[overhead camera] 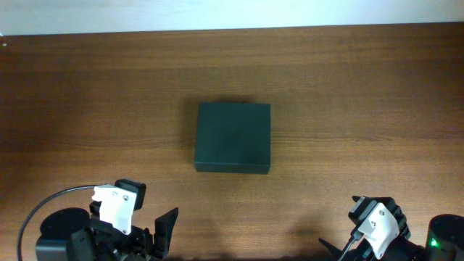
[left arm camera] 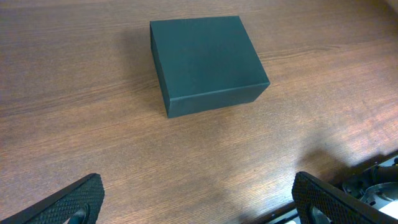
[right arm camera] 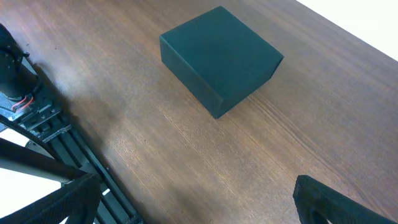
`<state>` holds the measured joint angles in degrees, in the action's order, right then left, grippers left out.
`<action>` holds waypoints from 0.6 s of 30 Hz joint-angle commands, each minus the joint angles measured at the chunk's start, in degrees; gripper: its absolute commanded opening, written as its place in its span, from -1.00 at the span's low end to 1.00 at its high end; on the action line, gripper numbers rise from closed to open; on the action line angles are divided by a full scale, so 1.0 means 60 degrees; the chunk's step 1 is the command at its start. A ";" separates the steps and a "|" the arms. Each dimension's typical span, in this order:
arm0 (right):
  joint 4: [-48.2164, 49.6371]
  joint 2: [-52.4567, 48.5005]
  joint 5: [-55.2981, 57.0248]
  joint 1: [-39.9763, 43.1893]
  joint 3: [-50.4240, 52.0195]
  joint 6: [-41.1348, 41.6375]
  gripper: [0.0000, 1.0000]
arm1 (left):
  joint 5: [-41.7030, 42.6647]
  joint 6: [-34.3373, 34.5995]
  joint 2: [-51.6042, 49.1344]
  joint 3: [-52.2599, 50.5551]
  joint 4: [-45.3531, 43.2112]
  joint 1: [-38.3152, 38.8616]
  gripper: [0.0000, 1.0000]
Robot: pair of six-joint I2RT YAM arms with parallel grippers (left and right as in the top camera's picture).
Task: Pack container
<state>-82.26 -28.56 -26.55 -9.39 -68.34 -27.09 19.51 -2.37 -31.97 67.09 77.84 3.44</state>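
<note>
The closed dark green box (overhead camera: 233,138) sits flat on the wooden table (overhead camera: 377,87), out ahead of both grippers and touching neither. The left gripper (left arm camera: 199,202) has its fingers spread wide, holding nothing; the right gripper (right arm camera: 193,202) is likewise spread and empty

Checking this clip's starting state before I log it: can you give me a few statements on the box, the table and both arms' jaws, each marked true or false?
1. The dark green matte rectangular cardboard box is closed. True.
2. The box lies on a white cloth. False: it rests directly on the brown wooden table.
3. The left gripper has its jaws shut on the box. False: the jaws stand open, well short of the box.
4. The right gripper holds nothing, its jaws open. True.
</note>
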 commanded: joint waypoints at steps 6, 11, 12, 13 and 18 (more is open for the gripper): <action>0.0029 0.0051 -0.0022 -0.0051 0.0047 0.0058 0.97 | 0.0098 0.0062 0.0018 -0.0069 -0.0025 0.0025 0.98; 0.0029 0.0051 -0.0022 -0.0051 0.0047 0.0058 0.98 | 0.0098 0.0062 0.0018 -0.0069 0.0069 0.0025 0.98; 0.0029 0.0051 -0.0022 -0.0051 0.0047 0.0058 0.97 | 0.0062 0.0025 0.0018 -0.0069 0.0200 0.0025 0.98; 0.0029 0.0051 -0.0022 -0.0051 0.0047 0.0058 0.97 | -0.0219 -0.0153 0.0018 -0.0069 0.0219 0.0025 0.98; 0.0029 0.0051 -0.0022 -0.0051 0.0047 0.0058 0.97 | -0.1632 -0.0193 0.0131 -0.0211 -0.0922 0.0025 0.98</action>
<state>-82.26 -28.56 -26.55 -9.39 -68.34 -26.96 15.68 -2.61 -31.97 66.67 75.22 3.44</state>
